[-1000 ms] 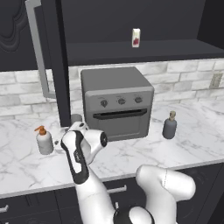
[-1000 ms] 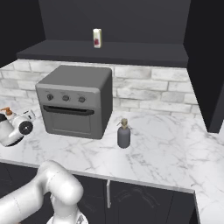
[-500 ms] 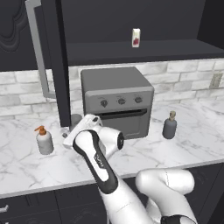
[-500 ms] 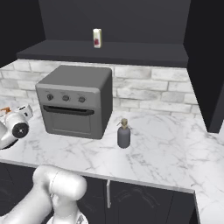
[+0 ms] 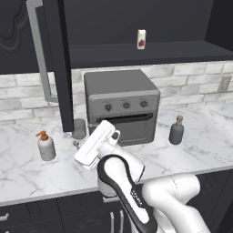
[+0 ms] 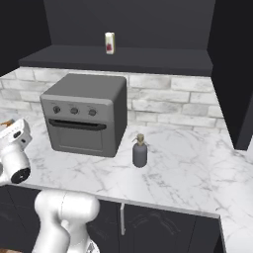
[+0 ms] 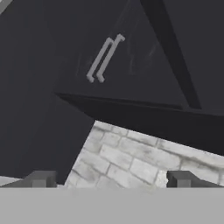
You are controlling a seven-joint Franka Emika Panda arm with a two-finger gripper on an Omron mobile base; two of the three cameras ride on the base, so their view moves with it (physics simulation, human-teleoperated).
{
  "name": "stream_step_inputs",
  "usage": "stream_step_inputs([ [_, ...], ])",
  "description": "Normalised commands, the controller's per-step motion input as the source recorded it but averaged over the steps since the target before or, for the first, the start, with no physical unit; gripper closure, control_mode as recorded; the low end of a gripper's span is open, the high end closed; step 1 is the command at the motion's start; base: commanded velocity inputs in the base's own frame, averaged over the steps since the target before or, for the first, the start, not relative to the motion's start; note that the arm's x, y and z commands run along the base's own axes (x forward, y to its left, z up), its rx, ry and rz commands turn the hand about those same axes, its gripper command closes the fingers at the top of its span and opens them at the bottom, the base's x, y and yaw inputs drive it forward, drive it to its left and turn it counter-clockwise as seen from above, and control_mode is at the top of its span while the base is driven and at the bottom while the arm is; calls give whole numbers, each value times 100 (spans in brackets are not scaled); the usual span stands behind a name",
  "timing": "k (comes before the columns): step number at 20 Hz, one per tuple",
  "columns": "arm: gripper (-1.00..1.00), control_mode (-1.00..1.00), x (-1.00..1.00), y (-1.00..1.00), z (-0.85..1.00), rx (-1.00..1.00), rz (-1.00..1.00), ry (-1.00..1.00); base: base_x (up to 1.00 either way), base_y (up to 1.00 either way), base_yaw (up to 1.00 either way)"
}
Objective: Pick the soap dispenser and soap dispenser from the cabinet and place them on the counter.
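Both soap dispensers stand on the white marble counter (image 5: 205, 145). The white one with an orange pump (image 5: 45, 146) is at the left. The slimmer dark grey one with a tan pump (image 5: 176, 130) (image 6: 140, 152) is to the right of the toaster oven. My gripper (image 5: 93, 139) (image 7: 111, 179) hovers over the counter in front of the oven, between the two bottles. It is open, tilted upward and holds nothing. The hand view looks up at black cabinet doors (image 7: 131, 52) and the brick wall. The cabinet's door (image 5: 59, 68) stands open over its shelf (image 5: 150, 53).
A grey toaster oven (image 5: 120, 104) (image 6: 86, 113) stands against the brick wall behind my hand. A short grey cup (image 5: 79, 128) sits beside the oven's left side. A small white carton with a red mark (image 5: 142, 38) (image 6: 109, 43) stands on the cabinet shelf.
My hand has swung right, away from the white dispenser, to the front of the oven and tipped upward. The jaws stayed open. Both bottles have kept their places.
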Motion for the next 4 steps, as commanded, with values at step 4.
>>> stream_step_inputs([
  [4,-100,-100,-68,-29,34,16,0,-40,0,0,0],
])
